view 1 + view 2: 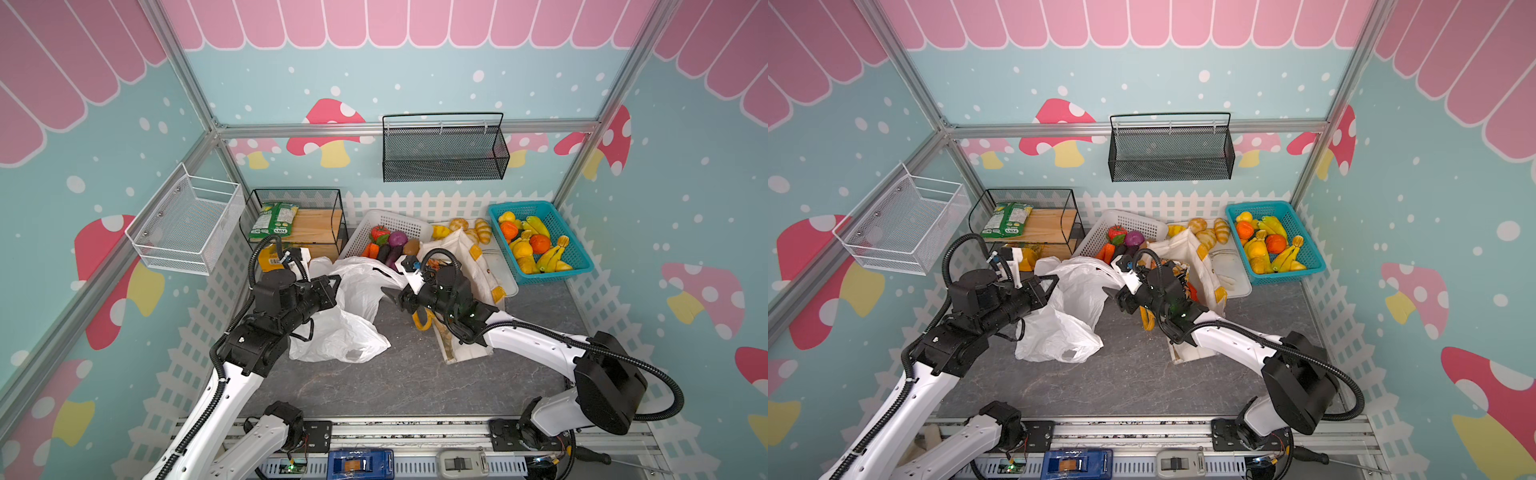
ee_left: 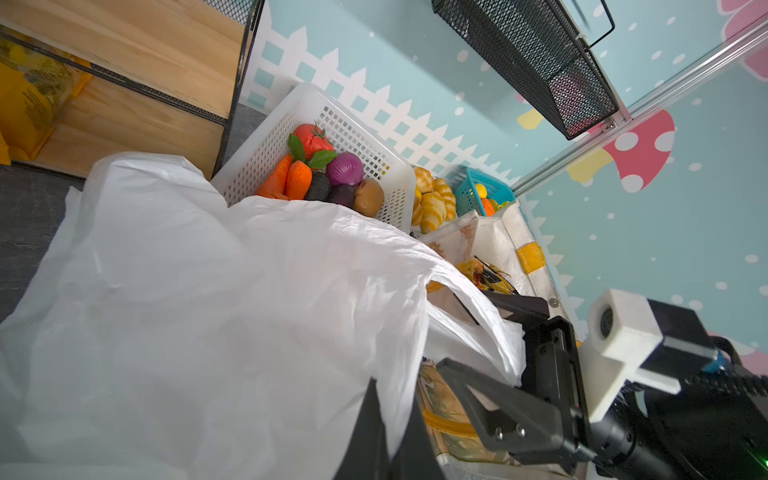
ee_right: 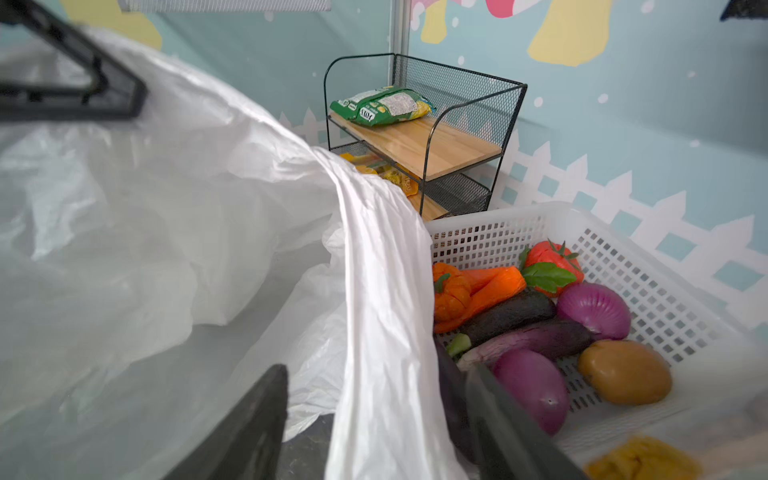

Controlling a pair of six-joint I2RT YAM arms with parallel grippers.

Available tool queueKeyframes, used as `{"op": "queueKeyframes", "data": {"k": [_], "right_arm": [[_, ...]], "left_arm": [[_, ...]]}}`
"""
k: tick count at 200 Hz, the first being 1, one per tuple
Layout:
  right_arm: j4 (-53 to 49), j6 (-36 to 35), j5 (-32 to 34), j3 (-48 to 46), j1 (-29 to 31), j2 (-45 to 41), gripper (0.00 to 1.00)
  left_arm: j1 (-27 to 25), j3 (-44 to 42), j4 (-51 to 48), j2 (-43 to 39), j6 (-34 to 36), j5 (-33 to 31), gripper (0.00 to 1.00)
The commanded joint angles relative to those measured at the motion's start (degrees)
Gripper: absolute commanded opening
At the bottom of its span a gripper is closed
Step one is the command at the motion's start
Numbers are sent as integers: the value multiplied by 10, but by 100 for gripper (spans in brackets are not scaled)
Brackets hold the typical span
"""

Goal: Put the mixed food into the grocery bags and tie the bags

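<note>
— How's the left gripper (image 1: pixel 336 285)?
— Jaws together on the thin crinkly white plastic carrier bag (image 1: pixel 357 301), mid-frame.
— And the right gripper (image 3: pixel 376 374)?
— Jaws apart, straddling that bag's handle strip (image 3: pixel 374 270); boxy cream canvas tote (image 1: pixel 482 270) just right.

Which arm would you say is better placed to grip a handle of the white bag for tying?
The right. The right gripper has its open jaws straddling a handle strip of the white plastic bag, so it probably need only close. The left gripper is shut on the bag's other side.

green snack packet (image 3: pixel 382 106), white logo reading roughly "joys", upside down, small print too blurred
</note>
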Motion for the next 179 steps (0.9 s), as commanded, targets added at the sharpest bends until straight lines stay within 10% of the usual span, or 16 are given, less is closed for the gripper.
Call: {"op": "queueKeyframes", "data": {"k": [1,48,87,131,179], "right_arm": [[9,-23,29,26,1,0,41],[-47,-45,26,45,1,-31,0],[-88,-2,-48,90,1,-39,0],[-114,23,-84,132,2,-32,0],[-132,27,-85,154,8,-28,0]], "left_arm": [[5,-4,-21,1,21,9,0],[7,-2,-52,12,95,-7,0],[-24,9,-83,17,169,-64,8],[-118,53,-150,46,238,-223,35],[-130,82,-173,70,232,-250,64]]}}
